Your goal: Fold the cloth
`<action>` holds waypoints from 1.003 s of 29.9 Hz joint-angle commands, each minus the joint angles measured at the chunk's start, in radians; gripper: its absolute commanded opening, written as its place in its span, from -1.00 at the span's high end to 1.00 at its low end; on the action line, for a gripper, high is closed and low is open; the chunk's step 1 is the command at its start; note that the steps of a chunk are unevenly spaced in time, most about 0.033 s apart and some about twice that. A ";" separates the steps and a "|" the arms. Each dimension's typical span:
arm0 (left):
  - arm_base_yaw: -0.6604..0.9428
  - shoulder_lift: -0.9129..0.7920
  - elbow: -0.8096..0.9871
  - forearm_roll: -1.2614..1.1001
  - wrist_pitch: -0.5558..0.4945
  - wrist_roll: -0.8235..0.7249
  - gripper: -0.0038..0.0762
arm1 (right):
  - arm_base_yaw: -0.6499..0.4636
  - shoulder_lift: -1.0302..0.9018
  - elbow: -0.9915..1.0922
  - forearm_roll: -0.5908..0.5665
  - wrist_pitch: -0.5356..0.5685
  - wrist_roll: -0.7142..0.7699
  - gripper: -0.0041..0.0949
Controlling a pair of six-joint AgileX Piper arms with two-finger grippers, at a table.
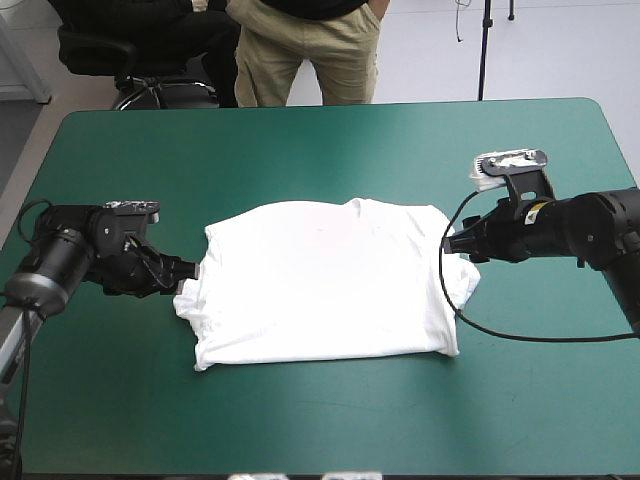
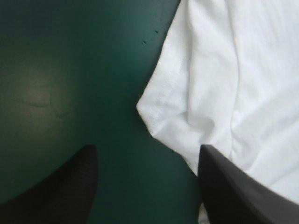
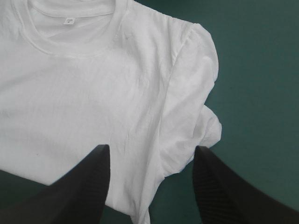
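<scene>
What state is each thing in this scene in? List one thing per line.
T-shirt, folded in half on the table, lightly creased.
Left gripper, open, at the T-shirt's edge, holding nothing.
Right gripper, open, over a bunched sleeve, holding nothing.

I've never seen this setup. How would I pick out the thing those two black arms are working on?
Look at the big table with the teal-green cover. Folded in half in its middle, between the left gripper and the right gripper, lies a white short-sleeved T-shirt. It is the only pale, soft thing on the cover.
</scene>
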 commanded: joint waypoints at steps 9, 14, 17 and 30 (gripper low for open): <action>0.000 0.182 0.002 -0.015 -0.099 -0.010 -0.15 | -0.007 -0.009 -0.035 0.004 -0.041 -0.004 -0.04; 0.000 0.234 0.033 -0.015 -0.142 -0.010 -0.15 | -0.007 -0.009 -0.035 0.004 -0.041 -0.004 -0.03; 0.000 0.239 0.044 -0.024 -0.142 -0.010 -0.01 | -0.007 -0.009 -0.035 0.004 -0.041 -0.004 -0.02; 0.000 0.141 0.040 -0.043 -0.192 -0.023 0.95 | -0.007 -0.009 -0.035 -0.002 -0.028 -0.004 0.03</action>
